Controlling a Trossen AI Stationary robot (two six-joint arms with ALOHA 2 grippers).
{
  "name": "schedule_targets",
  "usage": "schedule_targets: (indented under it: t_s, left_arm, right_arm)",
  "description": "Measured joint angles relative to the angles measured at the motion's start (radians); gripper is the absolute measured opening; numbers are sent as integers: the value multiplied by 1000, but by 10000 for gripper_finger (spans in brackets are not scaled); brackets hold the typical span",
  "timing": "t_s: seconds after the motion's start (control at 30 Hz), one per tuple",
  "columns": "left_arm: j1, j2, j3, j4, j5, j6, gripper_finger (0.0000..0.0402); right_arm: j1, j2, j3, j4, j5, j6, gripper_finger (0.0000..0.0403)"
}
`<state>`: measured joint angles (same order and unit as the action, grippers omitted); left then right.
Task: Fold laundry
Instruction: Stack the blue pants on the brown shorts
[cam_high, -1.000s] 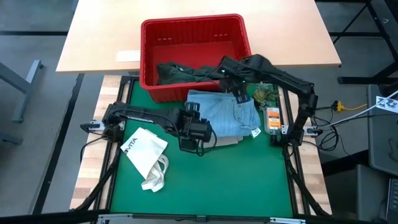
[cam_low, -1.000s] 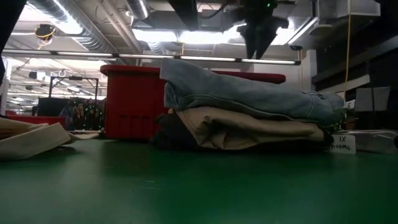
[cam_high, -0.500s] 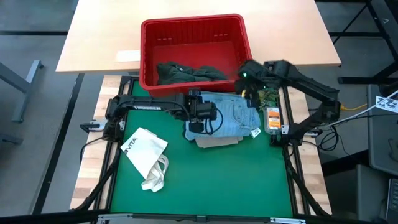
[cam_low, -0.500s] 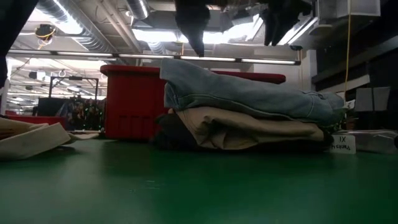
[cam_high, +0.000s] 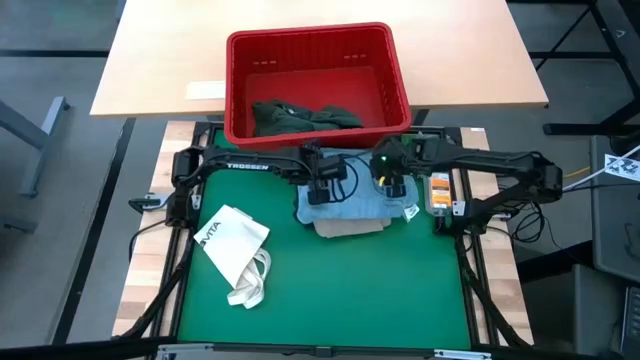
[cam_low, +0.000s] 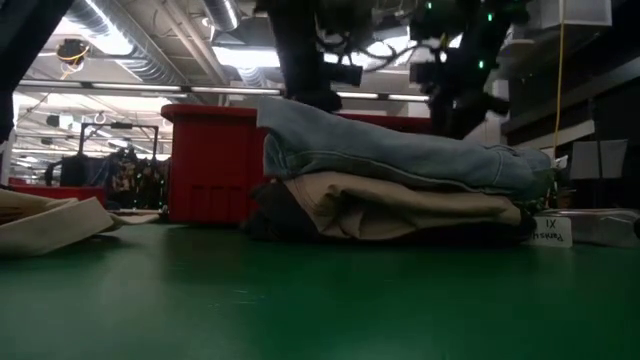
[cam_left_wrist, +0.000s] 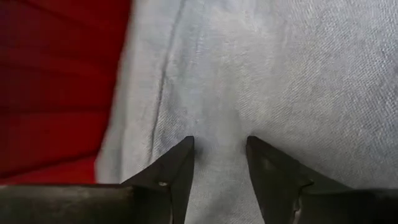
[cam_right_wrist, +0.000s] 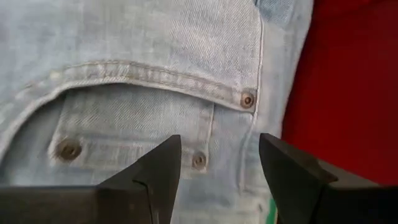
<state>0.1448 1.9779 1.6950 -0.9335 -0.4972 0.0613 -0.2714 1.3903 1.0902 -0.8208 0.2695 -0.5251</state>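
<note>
Both sets of jaws stand apart, empty, over the light blue jeans (cam_high: 352, 195). The left gripper (cam_left_wrist: 219, 149) has its tips nearly on the plain denim near the edge that faces the red basket (cam_high: 240, 90); the right gripper (cam_right_wrist: 217, 158) is poised over the pocket corner with its rivets, with red showing just beyond the cloth.

The jeans top a stack on the green desk (cam_high: 330, 290), just in front of the basket, over a beige piece (cam_low: 400, 205) and something dark beneath. A dark green garment (cam_high: 300, 115) waits in the basket.

To do this step well, I judge each gripper should pinch only the top denim layer. Going too deep would catch the beige piece and drag the stack apart. The two should close at matching points along the same edge and lift together, so the cloth rises flat rather than twisting. The right gripper would do better gripping clear of the rivets and thick seam.

Writing: "TROSSEN" on the left arm (cam_high: 245, 166). The white tote (cam_high: 232, 243) has black lettering, and a small tag by the stack (cam_low: 548, 230) is marked too; neither can be read surely.
</note>
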Motion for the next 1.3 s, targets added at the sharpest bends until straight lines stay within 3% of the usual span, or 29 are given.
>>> schedule_targets:
  t_s: [0.4,0.67,0.83,1.1,1.3]
  left_arm:
    - [42,-4,-206,200,65,-5,108]
    - [42,-3,-219,208,66,-5,107]
    - [25,5,-116,84,55,-19,107]
    - [-30,5,159,-156,35,-21,107]
    - [-94,2,314,-328,38,-22,107]
  right_arm:
    - [1,-3,-248,267,1,0,216]
    - [1,-3,-261,263,6,0,216]
    - [3,-9,-163,149,8,-6,216]
    - [5,-52,101,-102,6,-5,216]
    - [61,-100,235,-234,1,-5,216]
